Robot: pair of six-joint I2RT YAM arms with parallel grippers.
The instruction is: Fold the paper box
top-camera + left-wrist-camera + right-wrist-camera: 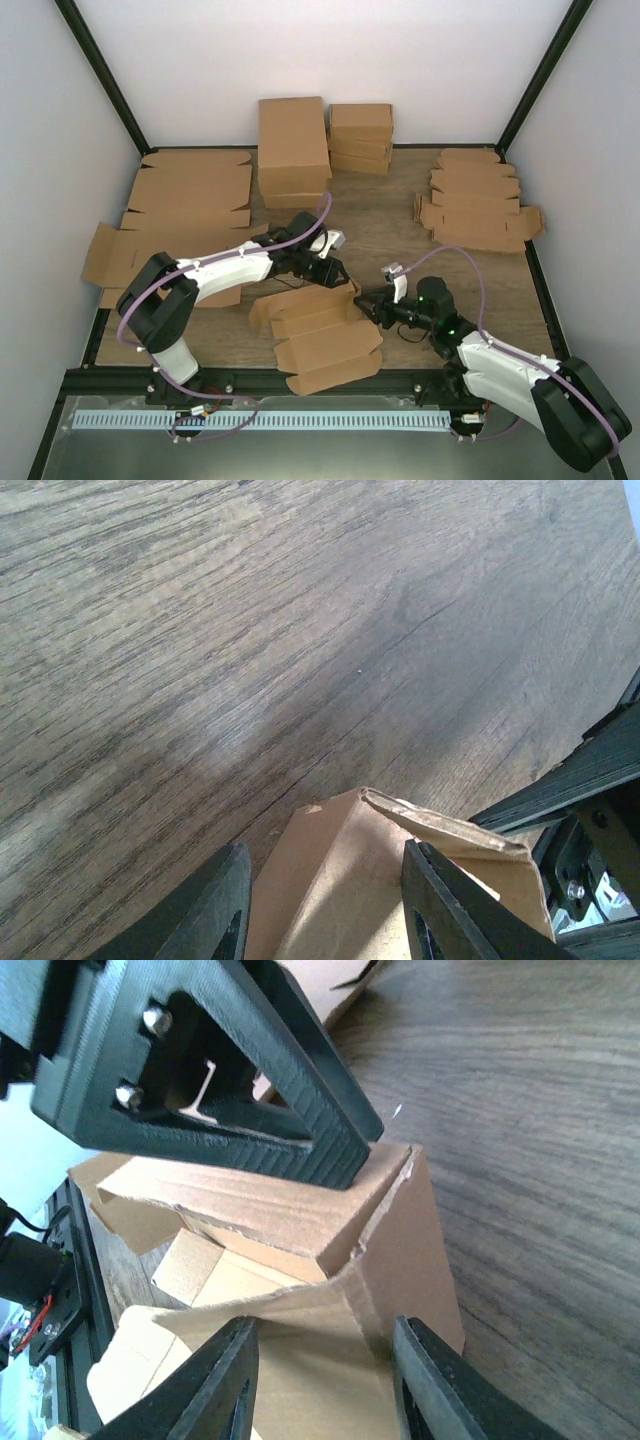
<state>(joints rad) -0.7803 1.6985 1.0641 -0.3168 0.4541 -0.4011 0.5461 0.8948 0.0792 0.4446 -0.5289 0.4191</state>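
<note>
Brown paper box (320, 342) straddled by both low-reaching arms; right claw (364, 301) parted, left claw (336, 274) grip unclear.

Half-folded box (320, 338) sits near the front of the worktop (390, 235), with the left claw (335, 272) and right claw (368, 303) both at its far right corner. Stacked boxes (293, 150) out back, flat blanks (190, 195) either side.

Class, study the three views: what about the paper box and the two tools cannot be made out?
- Top view: the left tool and right tool cover the paper box at its right corner; any grip is too small to judge.
- Left wrist view: the bottom edge cuts off the box, so pad contact is unseen.
- Right wrist view: the left tool's finger hides the top flap; the bottom edge cuts the box.
</note>
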